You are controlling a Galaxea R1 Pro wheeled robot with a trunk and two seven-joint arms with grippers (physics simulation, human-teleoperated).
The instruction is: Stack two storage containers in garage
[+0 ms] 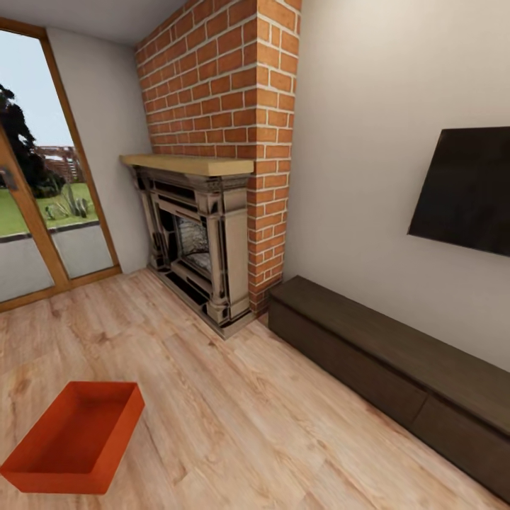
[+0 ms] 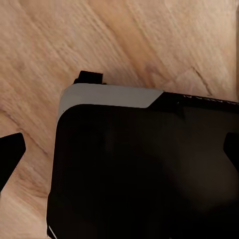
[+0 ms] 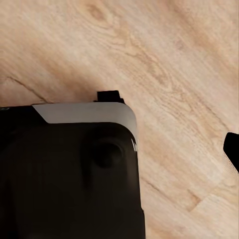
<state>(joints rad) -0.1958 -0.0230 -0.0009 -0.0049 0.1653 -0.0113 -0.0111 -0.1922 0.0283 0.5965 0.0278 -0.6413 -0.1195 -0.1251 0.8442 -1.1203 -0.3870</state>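
Head view: the living room, with a light wood-plank floor running to a plain pale wall. A brick chimney rose in the corner, carrying a light wood mantel over a dark-framed fireplace. To the left stood a wood-framed glass door, with lawn and trees seen through it. Along the right wall ran a long, low dark cabinet on the floor, and above it hung a black screen fixed to the wall. One container, an orange-red open-top bin, lay empty on the planks at lower left, well apart from fireplace and cabinet; the second was not identified in these views.

Left wrist view: the robot's dark base, with a grey band along its edge, stood over the planks; a dark fingertip entered at one edge and another dark part at the opposite edge. Whether the left gripper was released or clenched could not be told.

Right wrist view: the same base over planks, one dark fingertip at the edge. The right gripper's state likewise could not be told
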